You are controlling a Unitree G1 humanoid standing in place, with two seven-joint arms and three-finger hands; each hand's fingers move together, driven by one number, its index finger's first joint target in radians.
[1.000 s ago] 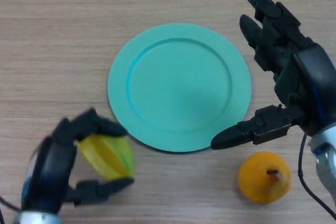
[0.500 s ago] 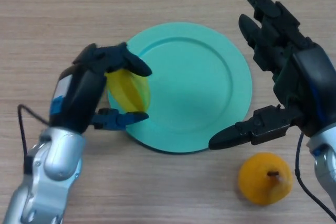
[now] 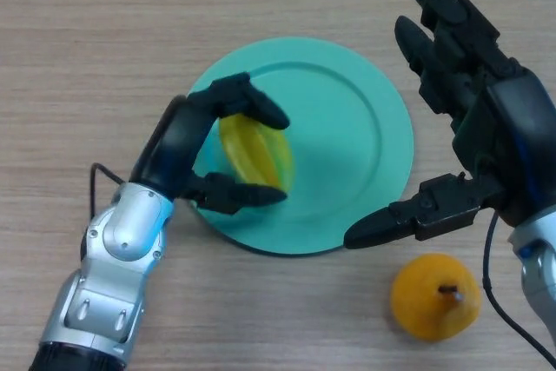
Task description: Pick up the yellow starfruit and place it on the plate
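The yellow starfruit (image 3: 254,153) is held in my left hand (image 3: 187,149), whose fingers and thumb curl round it. It hangs over the left part of the round green plate (image 3: 347,128); I cannot tell whether it touches the plate. My right hand (image 3: 473,102) is open with straight fingers at the plate's right edge, its thumb reaching over the plate's lower right rim.
An orange fruit with a short stem (image 3: 435,295) lies on the wooden table (image 3: 87,41) at the lower right, below my right hand's thumb.
My left hand has carried the starfruit from the table at the lower left up and to the right, over the plate. My right hand has stayed in place.
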